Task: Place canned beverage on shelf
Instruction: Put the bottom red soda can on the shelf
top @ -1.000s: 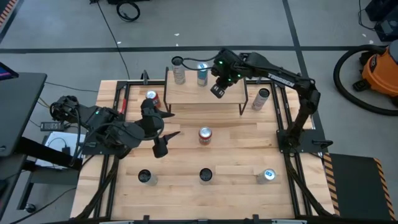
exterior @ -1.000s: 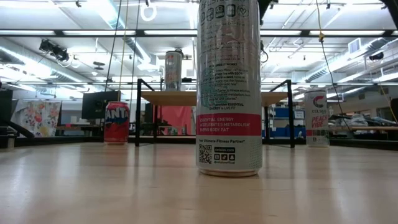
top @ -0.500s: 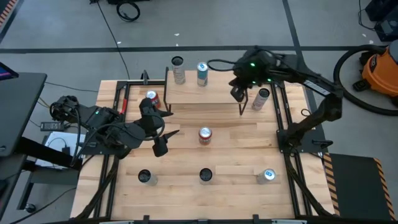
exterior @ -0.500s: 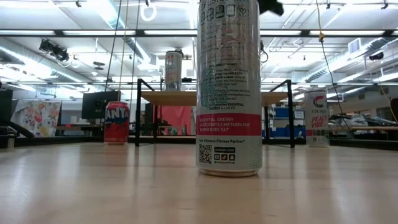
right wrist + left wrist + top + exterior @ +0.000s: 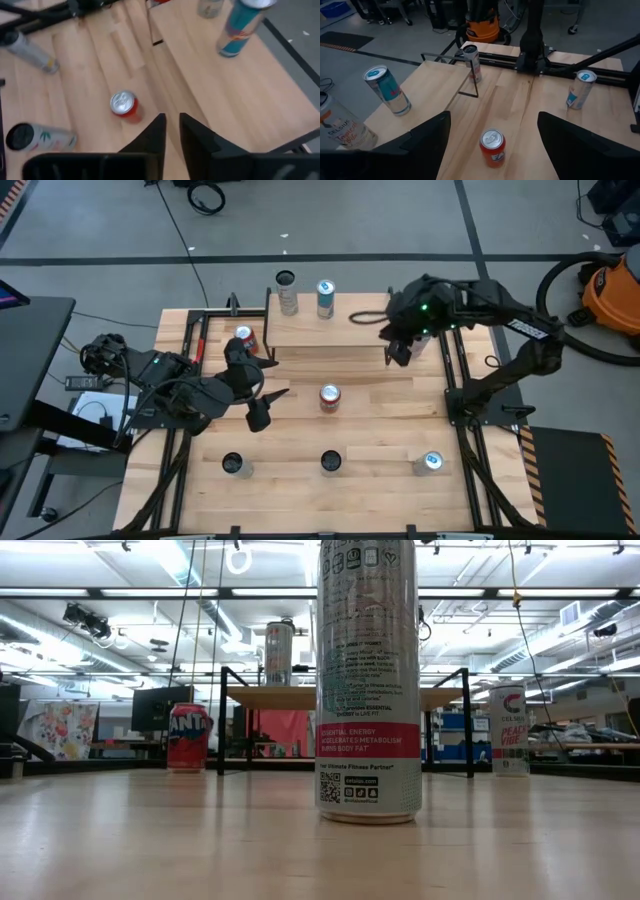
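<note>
the shelf (image 5: 330,332) stood at the far side of the table (image 5: 380,430), a small light-wood board on thin black legs. two cans stood upright on its far edge, a silver can (image 5: 288,301) toward the left corner and a blue-topped can (image 5: 325,298) just beside it; in the right wrist view the blue-topped can (image 5: 240,27) stood on the board with bare wood all around it. the right gripper (image 5: 399,350) hung above the shelf's right end, over its near right leg, well apart from both shelved cans. its jaws were nearly closed, with only a thin slit between the fingers (image 5: 152,137), and they held nothing. the left gripper (image 5: 262,402) sat over the left half of the table, near the middle, with its jaws spread wide and nothing between them; in the left wrist view the red can (image 5: 492,146) stood upright on the wood ahead of the gap between its fingers. that red can (image 5: 330,397) stood near the table's centre, just beside the left gripper without touching it. another red can (image 5: 243,338) stood at the shelf's left end, on the table. three more cans stood in a row along the near edge: a dark-topped can (image 5: 232,465) on the left, a middle can (image 5: 331,463) and a blue-topped near can (image 5: 432,463) on the right. in the low view the middle can (image 5: 368,680) filled the foreground, with the shelf (image 5: 300,698) behind it.
</note>
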Available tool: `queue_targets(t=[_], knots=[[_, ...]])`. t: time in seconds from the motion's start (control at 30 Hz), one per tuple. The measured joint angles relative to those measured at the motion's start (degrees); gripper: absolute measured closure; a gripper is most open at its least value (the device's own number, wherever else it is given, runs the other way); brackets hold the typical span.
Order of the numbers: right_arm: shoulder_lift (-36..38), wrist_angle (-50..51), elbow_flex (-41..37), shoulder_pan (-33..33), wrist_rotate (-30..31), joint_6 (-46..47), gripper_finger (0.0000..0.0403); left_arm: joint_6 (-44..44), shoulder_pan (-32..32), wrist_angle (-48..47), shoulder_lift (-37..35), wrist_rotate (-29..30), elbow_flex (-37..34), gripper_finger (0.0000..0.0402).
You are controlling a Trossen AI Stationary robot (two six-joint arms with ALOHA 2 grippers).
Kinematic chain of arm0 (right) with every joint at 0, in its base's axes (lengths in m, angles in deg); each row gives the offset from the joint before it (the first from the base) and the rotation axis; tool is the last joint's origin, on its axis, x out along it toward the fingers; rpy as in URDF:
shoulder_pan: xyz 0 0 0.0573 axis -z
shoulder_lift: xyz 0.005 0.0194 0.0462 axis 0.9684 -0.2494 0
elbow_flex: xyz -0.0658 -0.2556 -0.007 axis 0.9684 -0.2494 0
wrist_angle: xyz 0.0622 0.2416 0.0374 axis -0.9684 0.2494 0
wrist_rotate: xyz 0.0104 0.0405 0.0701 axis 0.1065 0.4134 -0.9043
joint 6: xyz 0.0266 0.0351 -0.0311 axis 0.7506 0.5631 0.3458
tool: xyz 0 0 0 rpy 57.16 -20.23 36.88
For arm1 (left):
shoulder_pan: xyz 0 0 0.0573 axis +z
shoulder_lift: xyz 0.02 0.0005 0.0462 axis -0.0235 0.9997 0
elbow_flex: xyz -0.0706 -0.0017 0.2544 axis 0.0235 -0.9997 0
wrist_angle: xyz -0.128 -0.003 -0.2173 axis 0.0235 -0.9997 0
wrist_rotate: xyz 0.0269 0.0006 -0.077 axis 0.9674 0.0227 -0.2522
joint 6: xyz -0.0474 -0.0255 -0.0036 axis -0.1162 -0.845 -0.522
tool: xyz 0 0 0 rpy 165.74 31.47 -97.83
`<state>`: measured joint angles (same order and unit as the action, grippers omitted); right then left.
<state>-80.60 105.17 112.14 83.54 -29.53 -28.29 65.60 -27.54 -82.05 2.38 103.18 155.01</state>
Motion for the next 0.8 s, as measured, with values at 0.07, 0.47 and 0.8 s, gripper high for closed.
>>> queue_targets(t=[0.07,0.47,0.8], knots=[[-0.92,0.24,-0.02,-1.45,-0.04,-0.03,0.0315,-0.74,0.00,0.09,0.00,0.00,0.00,0.0091],[-7.05,4.14,-0.04,-7.42,0.04,-0.03,0.0222,-2.02,0.00,0.46,0.00,0.02,0.00,0.0091],[-8.40,4.37,-0.04,-8.34,6.94,2.74,0.0196,-1.93,0.00,0.74,0.00,0.02,0.00,0.0091]])
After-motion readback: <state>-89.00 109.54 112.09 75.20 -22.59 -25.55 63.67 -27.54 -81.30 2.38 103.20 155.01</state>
